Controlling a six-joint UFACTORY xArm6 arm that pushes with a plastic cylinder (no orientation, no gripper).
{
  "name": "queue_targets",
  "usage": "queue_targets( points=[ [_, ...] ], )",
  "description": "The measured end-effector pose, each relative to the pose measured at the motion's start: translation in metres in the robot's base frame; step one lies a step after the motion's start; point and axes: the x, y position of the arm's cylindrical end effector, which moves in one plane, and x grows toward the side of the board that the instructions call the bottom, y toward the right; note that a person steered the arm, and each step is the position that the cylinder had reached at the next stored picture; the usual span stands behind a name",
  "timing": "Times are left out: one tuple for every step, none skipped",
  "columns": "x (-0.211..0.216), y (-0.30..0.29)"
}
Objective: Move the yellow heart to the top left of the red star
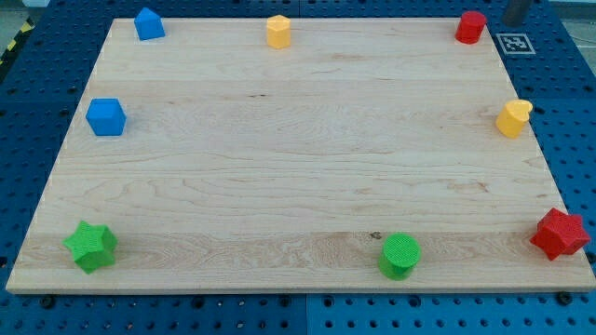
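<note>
A pale wooden surface (298,158) is seen lying on a blue perforated base (568,102), with eight small blocks set along its edges and its middle left bare. The red star (560,233) is taken here as the landmark; it sits at the surface's corner at the view's bottom right, partly over the edge. The yellow heart (513,118) is found above the red star and slightly toward the view's left of it, near the right edge, well apart from it. Farther above the red star, at the top right corner, a red block (471,27) of rounded, cylinder-like shape is placed. Far to the left of the red star, along the bottom edge, a green cylinder (400,256) is seen, and much farther left, at the bottom left corner, a green star (91,246). A blue cube (106,117) lies far up and left of the red star, by the left edge; a blue block with a pointed, house-like top (148,23) stands at the top left corner. A yellow hexagonal-looking block (278,31) rests at the top edge, up and left of the red star. A dark upright object is cut off at the top right edge; it is the rod, and the tip is shown. No jaws are carried by this arm, so no state of theirs can be told.
</note>
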Motion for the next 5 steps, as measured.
queue_targets(
  points=[
    [0.000, 0.000],
    [0.000, 0.001],
    [0.002, 0.001],
    [0.024, 0.001],
    [0.042, 0.001]
  ],
)
